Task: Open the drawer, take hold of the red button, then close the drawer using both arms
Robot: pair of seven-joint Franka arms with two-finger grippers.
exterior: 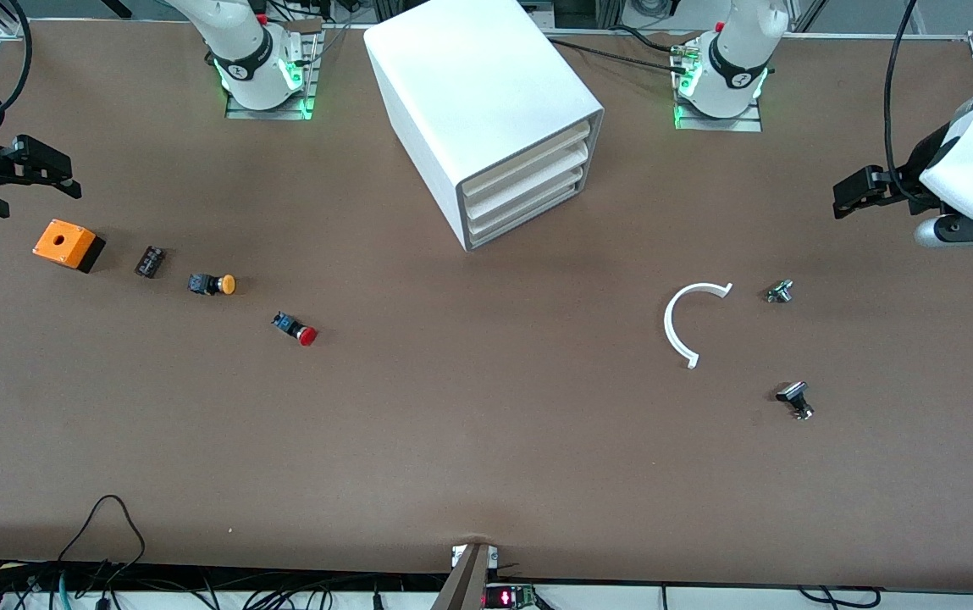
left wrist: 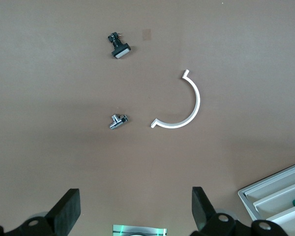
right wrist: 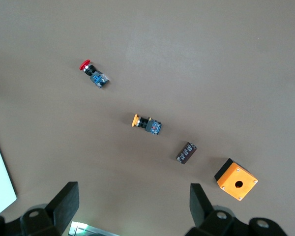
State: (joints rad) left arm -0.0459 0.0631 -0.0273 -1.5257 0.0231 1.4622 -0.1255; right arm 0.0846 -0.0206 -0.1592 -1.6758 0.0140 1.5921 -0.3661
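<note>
The white cabinet (exterior: 469, 93) stands at the table's middle, near the arm bases. All three of its drawers are shut; the second drawer (exterior: 528, 180) sits flush with the others. The red-capped button (exterior: 300, 330) lies on its side on the table, toward the right arm's end; it also shows in the right wrist view (right wrist: 93, 73). My right gripper (exterior: 69, 178) is open and empty, above the table near the orange box; its jaws show wide apart in its wrist view (right wrist: 132, 206). My left gripper (exterior: 842, 199) is open and empty above the left arm's end (left wrist: 135, 211).
An orange box with a hole (exterior: 67, 244), a small black part (exterior: 149, 261) and an orange-capped button (exterior: 213, 284) lie in a row leading to the red button. A white C-shaped ring (exterior: 689, 322), a small metal part (exterior: 779, 292) and a black part (exterior: 795, 398) lie toward the left arm's end.
</note>
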